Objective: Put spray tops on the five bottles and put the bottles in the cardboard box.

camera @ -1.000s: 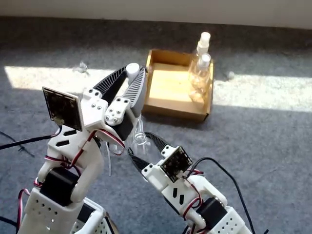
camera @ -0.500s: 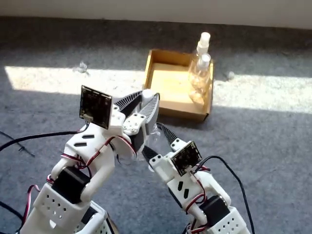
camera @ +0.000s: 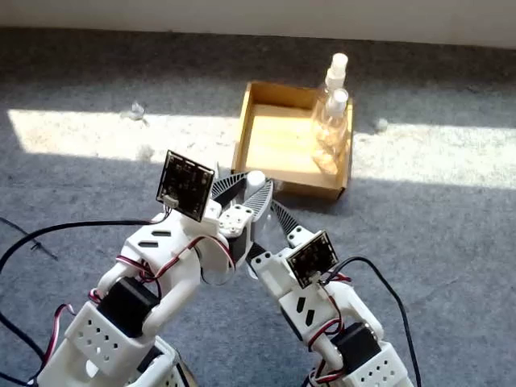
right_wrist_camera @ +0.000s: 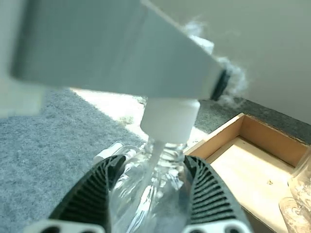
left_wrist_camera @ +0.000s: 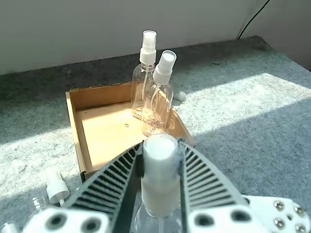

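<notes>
The left end effector (camera: 252,187) has been coming down and toward the robot during the last second, away from the corner of the cardboard box (camera: 290,187). It is now standing right over the right end effector (camera: 266,230). The left end effector is clenching a white spray top (left_wrist_camera: 160,167) between its black ribbed fingers (left_wrist_camera: 114,182). The right end effector is grasping a clear bottle (right_wrist_camera: 148,204) by its shoulders and is holding it upright. The spray top is sitting just above the neck of the bottle, and its thin tube is reaching down into the neck. I cannot tell if the cap is already touching the neck. Both are hanging just in front of the near wall of the box. Inside the box, at its right side, two bottles (camera: 330,121) with spray tops on are standing upright, one close behind the other. A loose spray top (left_wrist_camera: 56,187) is lying on the grey table (camera: 435,242) near the box.
</notes>
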Available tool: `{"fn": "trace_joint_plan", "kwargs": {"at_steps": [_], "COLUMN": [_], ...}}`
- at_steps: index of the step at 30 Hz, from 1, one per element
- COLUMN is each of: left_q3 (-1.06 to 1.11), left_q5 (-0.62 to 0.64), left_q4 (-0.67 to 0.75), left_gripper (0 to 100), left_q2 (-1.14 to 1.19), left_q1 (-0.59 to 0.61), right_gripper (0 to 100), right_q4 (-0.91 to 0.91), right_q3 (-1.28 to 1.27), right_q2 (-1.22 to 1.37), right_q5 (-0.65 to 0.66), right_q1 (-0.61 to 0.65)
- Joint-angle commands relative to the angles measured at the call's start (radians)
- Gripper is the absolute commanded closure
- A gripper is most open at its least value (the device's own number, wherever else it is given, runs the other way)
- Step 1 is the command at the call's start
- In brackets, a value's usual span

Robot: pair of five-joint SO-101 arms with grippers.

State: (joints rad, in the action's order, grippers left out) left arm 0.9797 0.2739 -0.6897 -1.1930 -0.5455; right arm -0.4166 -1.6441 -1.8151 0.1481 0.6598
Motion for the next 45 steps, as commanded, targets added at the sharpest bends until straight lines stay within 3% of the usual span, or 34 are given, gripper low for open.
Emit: {"fn": "trace_joint_plan", "kwargs": {"at_steps": [1, 9, 17, 22, 29, 34, 37, 40, 45], "left_q3": [0.048, 0.130, 0.077, -0.033, -0.114, -0.163, -0.127, -0.033, 0.162], "left_q5": [-0.052, -0.060, -0.216, -0.324, -0.336, -0.331, -0.331, -0.330, -0.244], "left_q4": [-0.018, -0.017, -0.023, -0.110, -0.230, -0.269, -0.285, -0.279, -0.229], "left_gripper": [100, 100, 99, 88, 73, 73, 75, 76, 75], "left_q2": [-0.005, -0.004, -0.022, -0.053, -0.127, -0.191, -0.226, -0.240, -0.248], "left_q1": [-0.019, -0.019, -0.012, -0.019, -0.012, -0.005, 0.090, 0.262, 0.423], "right_gripper": [99.5, 99.5, 99.5, 99.5, 99.5, 99.5, 99.5, 99.5, 99.5], "right_q4": [0.021, 0.021, 0.021, 0.021, 0.024, 0.027, 0.124, 0.259, 0.366], "right_q3": [0.021, 0.021, 0.015, 0.015, 0.019, 0.021, 0.061, 0.101, 0.278], "right_q2": [-0.013, -0.013, -0.013, -0.013, -0.013, -0.008, 0.002, 0.065, 0.355], "right_q5": [0.006, 0.006, 0.006, 0.006, 0.005, 0.005, 0.006, 0.006, 0.006], "right_q1": [-0.015, -0.015, -0.015, -0.051, -0.150, -0.191, -0.308, -0.432, -0.527]}}
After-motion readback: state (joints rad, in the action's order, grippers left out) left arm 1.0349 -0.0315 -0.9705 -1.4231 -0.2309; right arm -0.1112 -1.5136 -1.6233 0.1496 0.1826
